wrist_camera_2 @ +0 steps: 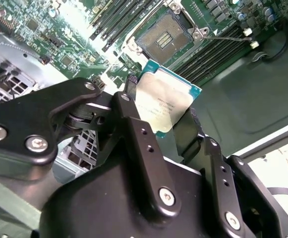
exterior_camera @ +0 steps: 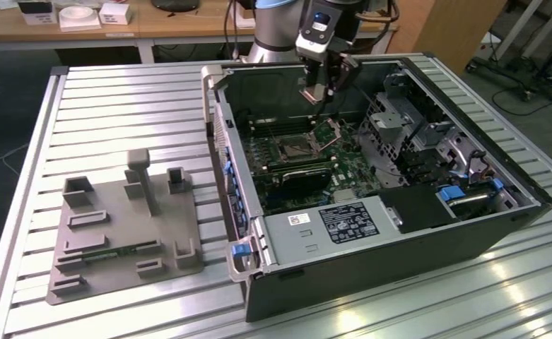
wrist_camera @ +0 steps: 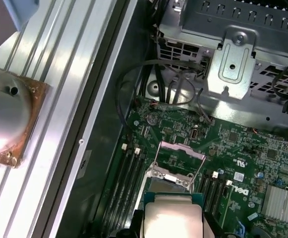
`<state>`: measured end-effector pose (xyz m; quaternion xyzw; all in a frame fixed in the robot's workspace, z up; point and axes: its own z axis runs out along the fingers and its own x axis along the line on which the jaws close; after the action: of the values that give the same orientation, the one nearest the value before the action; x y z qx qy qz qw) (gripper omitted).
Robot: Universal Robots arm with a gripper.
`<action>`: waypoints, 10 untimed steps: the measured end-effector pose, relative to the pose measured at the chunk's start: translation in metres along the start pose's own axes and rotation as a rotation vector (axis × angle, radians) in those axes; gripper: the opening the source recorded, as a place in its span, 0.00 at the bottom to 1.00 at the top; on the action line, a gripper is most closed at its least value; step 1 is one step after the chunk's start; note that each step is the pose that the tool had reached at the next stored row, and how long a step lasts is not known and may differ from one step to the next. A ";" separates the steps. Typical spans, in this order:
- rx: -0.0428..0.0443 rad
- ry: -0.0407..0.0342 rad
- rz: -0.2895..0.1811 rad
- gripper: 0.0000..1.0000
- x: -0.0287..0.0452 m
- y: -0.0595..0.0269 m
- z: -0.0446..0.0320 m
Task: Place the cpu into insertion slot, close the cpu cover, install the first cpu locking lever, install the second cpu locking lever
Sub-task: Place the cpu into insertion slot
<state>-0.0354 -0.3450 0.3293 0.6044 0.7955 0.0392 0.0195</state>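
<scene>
My gripper (exterior_camera: 316,92) hangs inside the open computer case, above the motherboard, shut on the cpu (wrist_camera_2: 169,99). The cpu is a small square chip with a silvery top and green rim, pinched by its edges between the two black fingers (wrist_camera_2: 130,101). The insertion slot (wrist_camera_2: 164,37) lies open and bare on the board below it, also seen as the square socket (exterior_camera: 290,150) in the exterior view. The cpu cover (exterior_camera: 331,130) stands tilted up at the socket's edge. In the first wrist view the cpu (wrist_camera: 172,218) sits in front of the raised cover (wrist_camera: 176,168). A thin wire lever (wrist_camera_2: 223,37) lies unlatched beside the socket.
The case (exterior_camera: 502,212) lies on its side on a slatted aluminium table (exterior_camera: 115,106). A silvery-grey power box with a white label (exterior_camera: 346,222) fills its near end and a metal drive cage (exterior_camera: 398,116) stands at the exterior view's right. A grey fixture tray (exterior_camera: 125,226) sits left.
</scene>
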 end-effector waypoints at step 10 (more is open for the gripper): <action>0.0031 -0.0139 0.078 0.54 0.0018 -0.0058 0.0138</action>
<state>-0.0404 -0.3442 0.3151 0.6352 0.7713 0.0345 0.0225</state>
